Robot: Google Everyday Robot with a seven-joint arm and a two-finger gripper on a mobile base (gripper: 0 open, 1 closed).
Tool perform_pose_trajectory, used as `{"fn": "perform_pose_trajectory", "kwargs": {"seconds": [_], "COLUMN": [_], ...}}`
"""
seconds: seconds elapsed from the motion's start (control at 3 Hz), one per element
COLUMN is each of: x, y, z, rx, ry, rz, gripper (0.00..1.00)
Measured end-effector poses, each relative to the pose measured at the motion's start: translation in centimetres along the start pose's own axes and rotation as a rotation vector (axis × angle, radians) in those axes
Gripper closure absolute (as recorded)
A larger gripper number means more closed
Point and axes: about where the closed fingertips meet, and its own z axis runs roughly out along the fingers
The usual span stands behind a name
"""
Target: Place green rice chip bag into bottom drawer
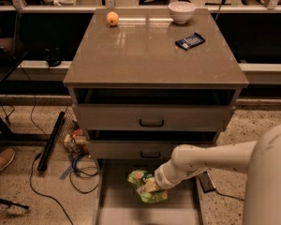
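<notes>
The green rice chip bag (144, 186) is a crinkled bright green pouch held low over the floor of the open bottom drawer (117, 205), near its middle. My gripper (151, 185) reaches in from the right at the end of the white arm and is shut on the bag. The drawer is pulled out toward the camera below the two upper drawers with black handles (151, 123). Whether the bag touches the drawer floor I cannot tell.
On the cabinet top (145, 55) lie a dark blue wrapped bar (190, 41), a white bowl (181, 11) and an orange (112, 18). Cables (79, 170), a black bar (50, 142) and clutter lie on the floor left of the cabinet. A shoe (1, 161) shows at far left.
</notes>
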Motion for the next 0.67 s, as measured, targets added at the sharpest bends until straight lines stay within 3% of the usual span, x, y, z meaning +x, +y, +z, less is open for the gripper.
{"fn": "perform_pose_trajectory", "kwargs": {"seconds": [0.33,0.67], "x": [-0.5,-0.4], "y": [-3.6,-5.5], "z": [8.6,12.9], "rx": [-0.058,-0.101], "ry": [-0.036,-0.068], "rz": [0.124,0.206], "gripper": [0.74,0.51]}}
